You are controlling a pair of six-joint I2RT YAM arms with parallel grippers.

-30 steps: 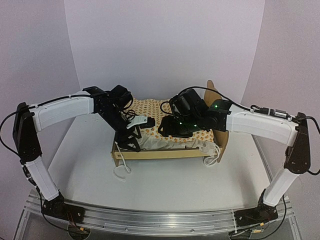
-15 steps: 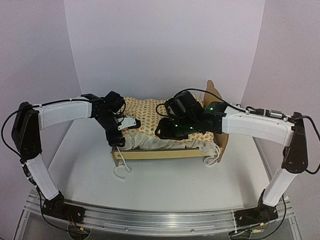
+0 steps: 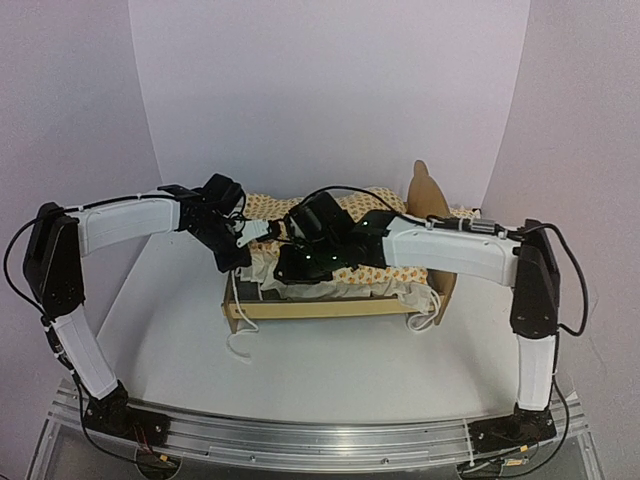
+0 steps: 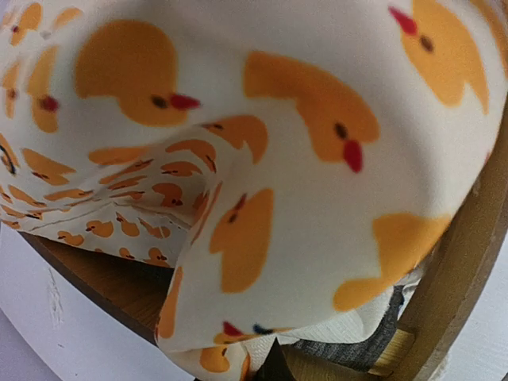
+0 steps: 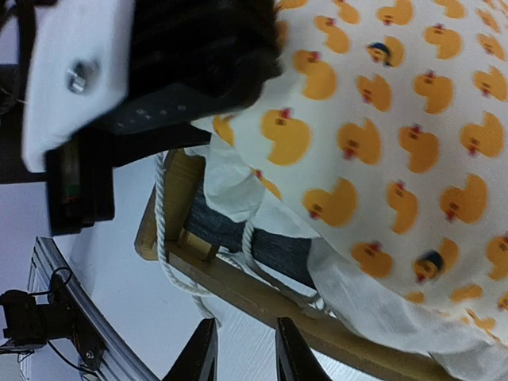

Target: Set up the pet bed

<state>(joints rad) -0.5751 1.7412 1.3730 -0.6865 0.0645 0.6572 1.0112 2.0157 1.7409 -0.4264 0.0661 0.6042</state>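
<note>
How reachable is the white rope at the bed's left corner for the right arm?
Probably reachable: the right gripper hovers open just off the pet bed's near rail, and the rope lies exposed there, nothing between.

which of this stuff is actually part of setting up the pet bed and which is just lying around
Part of the job:
- bed frame
- duck-print cushion, lying in the frame

Just lying about:
- white cord, trailing from the frame's corner onto the table; probably not needed right now
</note>
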